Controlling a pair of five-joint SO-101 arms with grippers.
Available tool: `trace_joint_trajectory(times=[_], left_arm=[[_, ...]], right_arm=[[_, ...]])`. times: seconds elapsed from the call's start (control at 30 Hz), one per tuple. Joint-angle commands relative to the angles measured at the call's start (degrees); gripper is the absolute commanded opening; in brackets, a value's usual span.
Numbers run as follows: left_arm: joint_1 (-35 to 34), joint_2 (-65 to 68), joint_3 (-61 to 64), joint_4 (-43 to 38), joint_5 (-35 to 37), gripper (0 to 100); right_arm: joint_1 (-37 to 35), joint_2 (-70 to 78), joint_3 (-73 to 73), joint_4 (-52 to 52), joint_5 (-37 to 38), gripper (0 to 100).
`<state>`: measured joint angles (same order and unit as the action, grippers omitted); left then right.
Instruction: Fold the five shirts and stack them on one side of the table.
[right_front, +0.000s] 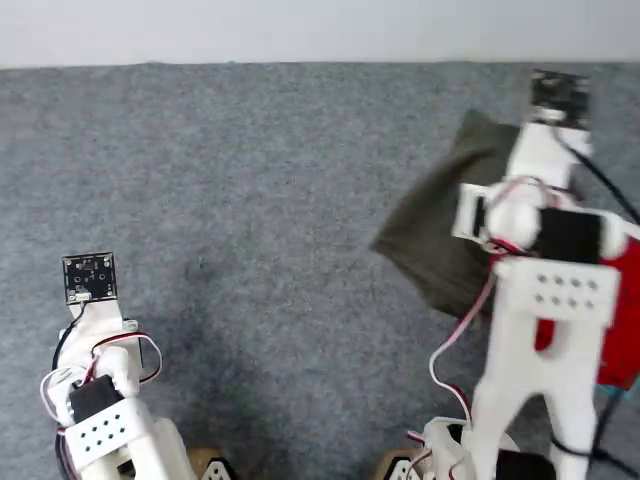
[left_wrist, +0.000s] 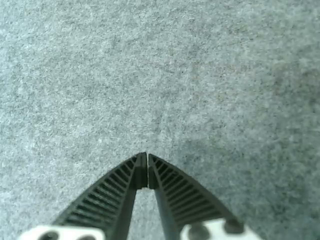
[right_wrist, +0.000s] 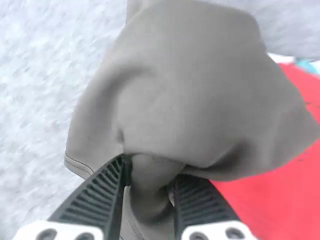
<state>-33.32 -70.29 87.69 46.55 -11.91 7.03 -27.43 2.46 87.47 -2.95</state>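
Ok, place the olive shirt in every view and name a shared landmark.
High view: olive shirt right of centre, under the right arm.
Left wrist view: grey table beneath the left hand.
Right wrist view: bunched in the right hand.
Landmark: red cloth beside it.

Left arm (right_front: 105, 425): white plastic, blocky, with a grid of small holes on its near link.
Right arm (right_front: 545, 330): the same white plastic, with rows of small holes across a broad flat link.
Motor (right_front: 570, 235): a black block set into the right arm.
Camera boards: small black squares dotted with tiny parts, one on the left (right_front: 89, 277), one on the right (right_front: 559, 93).
Wires: red and white strands on the left (right_front: 145, 355) and right (right_front: 455, 345), plus a black cable (right_front: 605, 180) on the right.
Left gripper (left_wrist: 147, 170): black tapered fingers (left_wrist: 117, 192) ribbed with slanted grooves, on white bases with dark screw holes (left_wrist: 200, 231).
Right gripper (right_wrist: 150, 172): matching black ribs and white bases.
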Motion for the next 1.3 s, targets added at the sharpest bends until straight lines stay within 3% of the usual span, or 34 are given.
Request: trace_joint_trajectory(times=[0.0, 0.33, 0.73, 1.0, 1.13, 1.27], left_arm=[[0.35, -0.26, -0.40, -1.32, 0.35, 2], [0.35, -0.26, -0.40, -1.32, -0.70, 2], [0.44, -0.53, 0.04, -1.32, -1.85, 2], [0.44, -0.53, 0.13, -1.32, -1.85, 2], [0.44, -0.53, 0.13, -1.32, -1.85, 2], [0.44, -0.53, 0.13, -1.32, -1.85, 2]], right_arm=[[6.37, -4.53, -2.37, 0.40, 1.93, 0.8], [19.82, -3.12, 0.62, 0.13, 2.20, 0.8], [33.98, 2.51, 12.22, -15.96, 14.59, 2.6], [34.24, 0.92, 8.18, -10.77, 10.11, 43.0], [30.73, -2.15, 1.85, -6.29, 9.76, 38.2], [25.98, -4.26, -0.26, -3.74, 10.20, 20.6]])
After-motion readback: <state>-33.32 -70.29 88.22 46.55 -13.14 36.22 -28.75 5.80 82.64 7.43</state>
